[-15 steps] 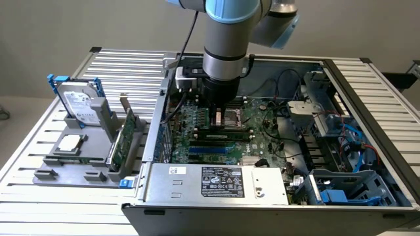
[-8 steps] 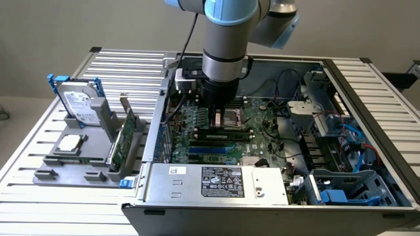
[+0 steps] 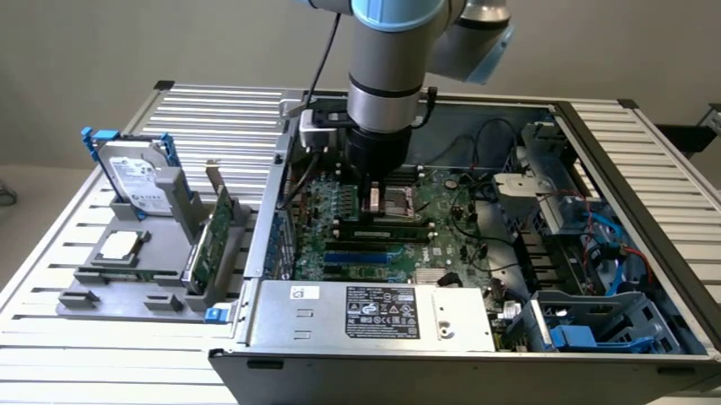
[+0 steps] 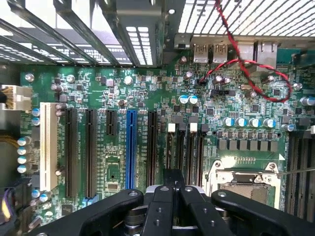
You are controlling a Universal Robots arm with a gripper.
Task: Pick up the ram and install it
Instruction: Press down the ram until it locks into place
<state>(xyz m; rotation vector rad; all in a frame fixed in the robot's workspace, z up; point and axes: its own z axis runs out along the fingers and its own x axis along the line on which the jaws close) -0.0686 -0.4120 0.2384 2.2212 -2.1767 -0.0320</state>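
Observation:
My gripper (image 3: 377,192) reaches down into the open computer case, over the motherboard (image 3: 451,240) beside the CPU socket (image 3: 391,201). In the wrist view its fingertips (image 4: 173,178) are pressed together, shut, right above the row of black memory slots (image 4: 189,147) with white clips. I cannot make out a stick between the fingers. A long narrow dark-green strip that looks like the ram (image 3: 383,224) lies along the slots just in front of the gripper in the exterior view. Whether it is seated I cannot tell.
A grey tray (image 3: 113,287) on the exterior view's left holds a hard drive (image 3: 135,181), a tall green card with a metal bracket (image 3: 212,236) and a chip (image 3: 118,246). The power supply (image 3: 372,310), case walls, drive cage (image 3: 563,211) and cables surround the board.

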